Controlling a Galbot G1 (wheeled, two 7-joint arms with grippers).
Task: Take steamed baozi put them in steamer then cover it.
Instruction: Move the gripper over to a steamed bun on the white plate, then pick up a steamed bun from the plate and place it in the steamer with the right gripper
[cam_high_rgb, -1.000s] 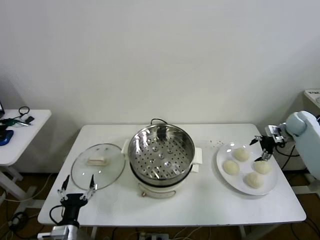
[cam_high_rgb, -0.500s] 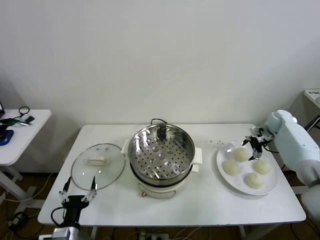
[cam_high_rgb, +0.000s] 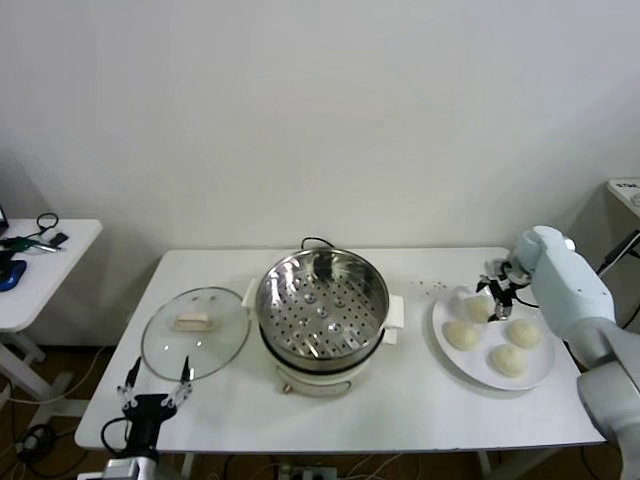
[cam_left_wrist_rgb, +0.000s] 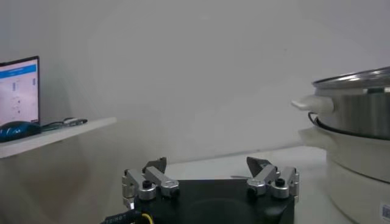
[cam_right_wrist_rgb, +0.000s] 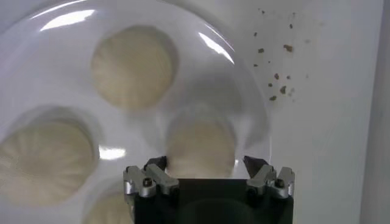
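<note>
The steel steamer (cam_high_rgb: 322, 305) stands uncovered at the table's middle, its perforated tray bare. The glass cover (cam_high_rgb: 196, 332) lies flat to its left. Several cream steamed baozi (cam_high_rgb: 462, 335) rest on a white plate (cam_high_rgb: 541, 376) at the right. My right gripper (cam_high_rgb: 497, 297) hovers open over the plate's far bun. In the right wrist view that bun (cam_right_wrist_rgb: 201, 146) sits between the spread fingers of this gripper (cam_right_wrist_rgb: 205, 164), untouched. My left gripper (cam_high_rgb: 155, 384) waits open at the table's front left edge, nothing between its fingers (cam_left_wrist_rgb: 155, 167).
Brown crumbs (cam_right_wrist_rgb: 277, 79) dot the table beside the plate. A small side table (cam_high_rgb: 40, 260) with cables stands far left. The steamer's side (cam_left_wrist_rgb: 359, 122) rises close to the left gripper. A black cord leaves the back of the steamer.
My right arm has swung from the plate's right side across to its far-left bun and come lower over it. The left gripper has sunk slightly toward the table edge.
</note>
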